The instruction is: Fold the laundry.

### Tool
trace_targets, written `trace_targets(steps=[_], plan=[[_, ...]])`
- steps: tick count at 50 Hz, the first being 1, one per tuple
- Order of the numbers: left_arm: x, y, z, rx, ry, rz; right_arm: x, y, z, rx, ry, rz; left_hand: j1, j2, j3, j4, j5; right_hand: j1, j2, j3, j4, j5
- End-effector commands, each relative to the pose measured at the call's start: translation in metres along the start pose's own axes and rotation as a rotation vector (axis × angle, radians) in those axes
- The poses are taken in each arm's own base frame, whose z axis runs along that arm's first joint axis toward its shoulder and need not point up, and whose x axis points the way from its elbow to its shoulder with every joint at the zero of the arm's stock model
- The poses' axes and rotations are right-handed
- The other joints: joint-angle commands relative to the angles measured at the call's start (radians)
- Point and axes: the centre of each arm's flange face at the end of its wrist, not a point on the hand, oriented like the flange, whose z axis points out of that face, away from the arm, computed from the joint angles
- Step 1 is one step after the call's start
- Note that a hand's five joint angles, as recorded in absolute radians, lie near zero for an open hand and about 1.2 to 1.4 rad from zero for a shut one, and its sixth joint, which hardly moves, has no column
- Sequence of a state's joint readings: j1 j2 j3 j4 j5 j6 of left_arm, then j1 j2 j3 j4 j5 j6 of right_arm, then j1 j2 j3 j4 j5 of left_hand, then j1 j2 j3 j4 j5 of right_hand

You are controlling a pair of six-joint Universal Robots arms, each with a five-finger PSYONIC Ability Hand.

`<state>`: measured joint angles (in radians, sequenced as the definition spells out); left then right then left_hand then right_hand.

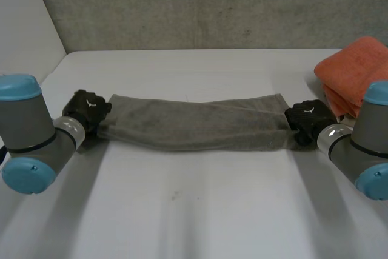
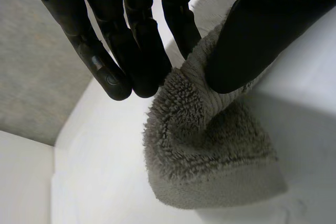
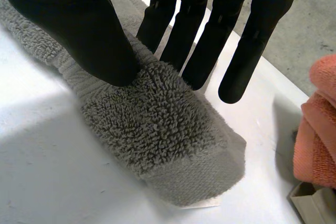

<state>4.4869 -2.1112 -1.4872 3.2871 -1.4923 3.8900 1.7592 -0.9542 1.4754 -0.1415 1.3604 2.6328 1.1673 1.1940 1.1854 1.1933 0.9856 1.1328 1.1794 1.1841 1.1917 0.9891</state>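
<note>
At the left of the white table [image 1: 200,204], the left arm [image 1: 30,131] reaches in from the near edge and ends in the left hand [image 1: 88,110], which sits at the left end of a grey towel [image 1: 194,125]. In the left wrist view this hand [image 2: 131,35] is closed narrowly on the cloth: the thumb [image 2: 252,35] presses one side of a raised ridge of terry pile and the fingers [image 2: 126,72] meet it from the other side, so the towel [image 2: 210,150] is pinched between them while its short hemmed end hangs above the table beyond the fingertips. From there the grey towel runs as a long, narrow, folded band across the middle of the table, sagging slightly towards the near side at its centre, with a crease along its right half. Its right end is held by the right hand [image 1: 309,119], at the end of the right arm [image 1: 364,150]. In the right wrist view the thumb [image 3: 79,30] bears down on top of the towel [image 3: 157,129] and the straight fingers [image 3: 210,45] stand against its far edge, nipping the cloth between them. Just right of this hand, at the far right of the table, lie folded orange towels [image 1: 354,71], close to the grey towel's end [image 3: 317,140] but apart from it. A grey concrete wall [image 1: 200,4] stands behind the table.
</note>
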Motion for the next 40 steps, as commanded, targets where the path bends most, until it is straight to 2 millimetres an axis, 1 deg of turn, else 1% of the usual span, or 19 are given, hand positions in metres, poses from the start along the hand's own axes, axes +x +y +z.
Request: trace_targets(steps=[1,3,4,7,8,11,14,18,21,26,27,30,31,34,35,36,38,39,40], plan=[[-0.014,-0.033,-0.035,0.067,-0.024,-0.075,0.023,-0.028,-0.021,0.039,0.031,0.014,0.229,0.202,0.211,0.203,0.236,0.263,0.217,0.212,0.205,0.233],[-0.023,-0.045,-0.046,0.099,-0.035,-0.098,0.034,-0.045,-0.029,0.083,0.059,0.002,0.229,0.202,0.211,0.203,0.236,0.263,0.217,0.212,0.205,0.233],[-0.032,-0.058,-0.059,0.133,-0.043,-0.125,0.044,-0.063,-0.037,0.129,0.082,-0.004,0.229,0.202,0.211,0.203,0.236,0.263,0.217,0.212,0.205,0.233],[-0.049,-0.083,-0.084,0.206,-0.063,-0.188,0.061,-0.094,-0.051,0.209,0.136,-0.017,0.229,0.202,0.211,0.203,0.236,0.263,0.217,0.212,0.205,0.233],[-0.053,-0.088,-0.09,0.224,-0.065,-0.208,0.071,-0.113,-0.06,0.263,0.165,-0.021,0.229,0.202,0.211,0.203,0.236,0.263,0.217,0.212,0.205,0.233],[-0.063,-0.107,-0.107,0.284,-0.061,-0.271,0.087,-0.143,-0.071,0.354,0.202,0.001,0.229,0.202,0.211,0.203,0.236,0.263,0.217,0.212,0.205,0.233],[-0.061,-0.11,-0.108,0.287,-0.039,-0.303,0.09,-0.151,-0.066,0.386,0.193,0.025,0.229,0.202,0.211,0.203,0.236,0.263,0.217,0.212,0.205,0.233],[-0.05,-0.102,-0.092,0.239,-0.005,-0.322,0.077,-0.152,-0.041,0.401,0.145,0.057,0.229,0.202,0.211,0.203,0.236,0.263,0.217,0.212,0.205,0.233],[-0.037,-0.087,-0.069,0.164,0.014,-0.322,0.062,-0.146,-0.016,0.392,0.119,0.061,0.229,0.202,0.211,0.203,0.236,0.263,0.217,0.212,0.205,0.233],[-0.018,-0.061,-0.033,0.039,0.011,-0.307,0.051,-0.129,0.026,0.377,0.167,0.063,0.229,0.202,0.211,0.203,0.236,0.263,0.217,0.212,0.205,0.233],[-0.014,-0.054,-0.022,0.006,0.002,-0.307,0.046,-0.123,0.039,0.384,0.186,0.059,0.229,0.202,0.211,0.203,0.236,0.263,0.217,0.212,0.205,0.233],[-0.007,-0.043,-0.006,-0.04,-0.001,-0.304,0.04,-0.114,0.058,0.404,0.221,0.054,0.229,0.202,0.211,0.203,0.236,0.263,0.217,0.212,0.205,0.233],[-0.003,-0.039,0.001,-0.058,-0.003,-0.306,0.035,-0.108,0.07,0.42,0.245,0.048,0.229,0.202,0.211,0.203,0.236,0.263,0.217,0.212,0.205,0.233],[0.0,-0.038,0.007,-0.066,0.005,-0.313,0.029,-0.1,0.085,0.453,0.288,0.043,0.229,0.202,0.211,0.203,0.236,0.263,0.217,0.212,0.205,0.233],[0.003,-0.039,0.009,-0.065,0.016,-0.325,0.025,-0.095,0.094,0.464,0.31,0.038,-0.012,-0.039,-0.03,-0.038,-0.005,0.211,0.164,0.159,0.152,0.18],[0.003,-0.041,0.009,-0.06,0.02,-0.333,0.023,-0.093,0.097,0.473,0.318,0.037,-0.2,-0.227,-0.218,-0.226,-0.193,-0.098,-0.144,-0.149,-0.157,-0.129],[0.002,-0.045,0.009,-0.051,0.015,-0.349,0.018,-0.09,0.101,0.484,0.329,0.03,-0.667,-0.693,-0.685,-0.693,-0.66,-0.846,-0.892,-0.897,-0.905,-0.877],[-0.002,-0.05,0.007,-0.041,0.005,-0.361,0.013,-0.092,0.103,0.495,0.337,0.022,-0.993,-1.019,-1.011,-1.019,-0.986,-0.958,-1.005,-1.01,-1.017,-0.989],[-0.004,-0.052,0.005,-0.035,-0.004,-0.368,0.012,-0.092,0.103,0.497,0.34,0.015,-0.993,-1.019,-1.011,-1.019,-0.986,-0.958,-1.005,-1.01,-1.017,-0.989]])
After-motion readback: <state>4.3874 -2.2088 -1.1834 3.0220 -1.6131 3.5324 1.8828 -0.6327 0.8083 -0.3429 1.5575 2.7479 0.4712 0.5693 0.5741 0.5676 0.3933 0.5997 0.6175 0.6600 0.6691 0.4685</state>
